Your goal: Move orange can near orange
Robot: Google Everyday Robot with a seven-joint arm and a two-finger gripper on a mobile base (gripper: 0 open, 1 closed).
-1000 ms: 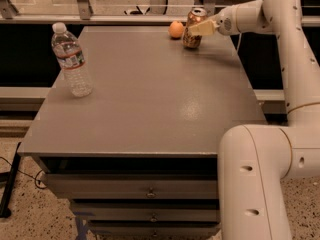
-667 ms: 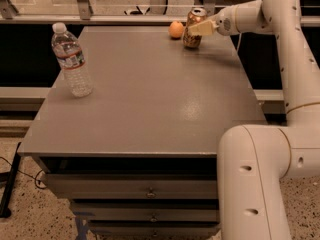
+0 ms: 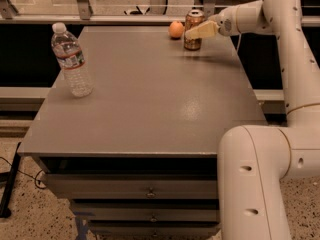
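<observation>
The orange can [image 3: 192, 30] stands upright at the far right of the grey table [image 3: 145, 99]; it is slim, orange-gold, with a silver top. The orange [image 3: 175, 29], a small round fruit, lies just left of it, a small gap apart. My gripper [image 3: 196, 32] reaches in from the right at the can's mid-height and overlaps the can's front side. My white arm [image 3: 270, 14] runs back from it along the table's right edge.
A clear plastic water bottle [image 3: 71, 60] with a white cap stands upright at the table's left side. A rail and a dark gap run behind the far edge. Drawers [image 3: 150, 191] sit under the tabletop. My arm's base [image 3: 260, 184] is at the front right.
</observation>
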